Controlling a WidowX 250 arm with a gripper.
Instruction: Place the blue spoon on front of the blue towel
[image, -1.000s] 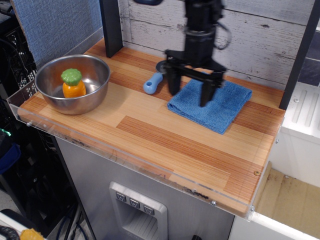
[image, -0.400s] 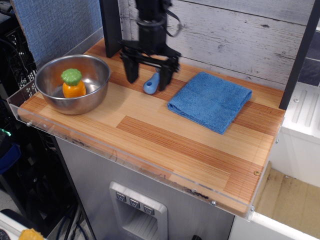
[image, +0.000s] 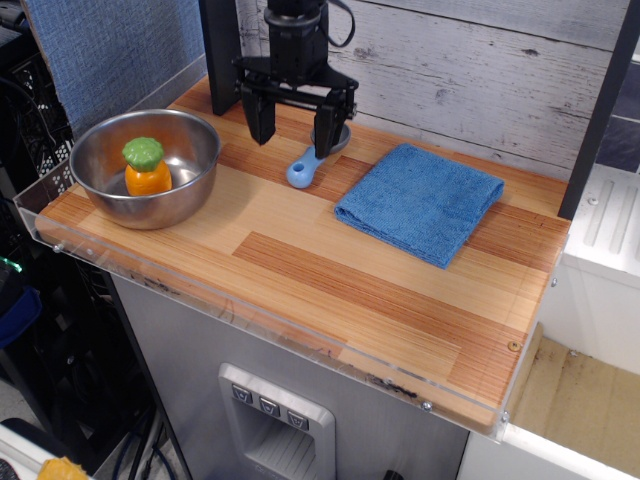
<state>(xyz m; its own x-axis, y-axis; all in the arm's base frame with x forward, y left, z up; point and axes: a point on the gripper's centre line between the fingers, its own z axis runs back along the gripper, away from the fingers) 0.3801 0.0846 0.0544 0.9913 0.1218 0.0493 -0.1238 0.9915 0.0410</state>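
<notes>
Bare wood lies between the steel bowl (image: 146, 167) and the blue towel (image: 420, 202), open to the table's front edge

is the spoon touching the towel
Apart. The only camera view shows bare wood between the spoon and the left edge of the towel.

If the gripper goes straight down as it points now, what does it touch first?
Probably the spoon: the open gripper points down, one finger near the scoop, the other over bare table. Depth is unclear, so it might meet only wood.
</notes>
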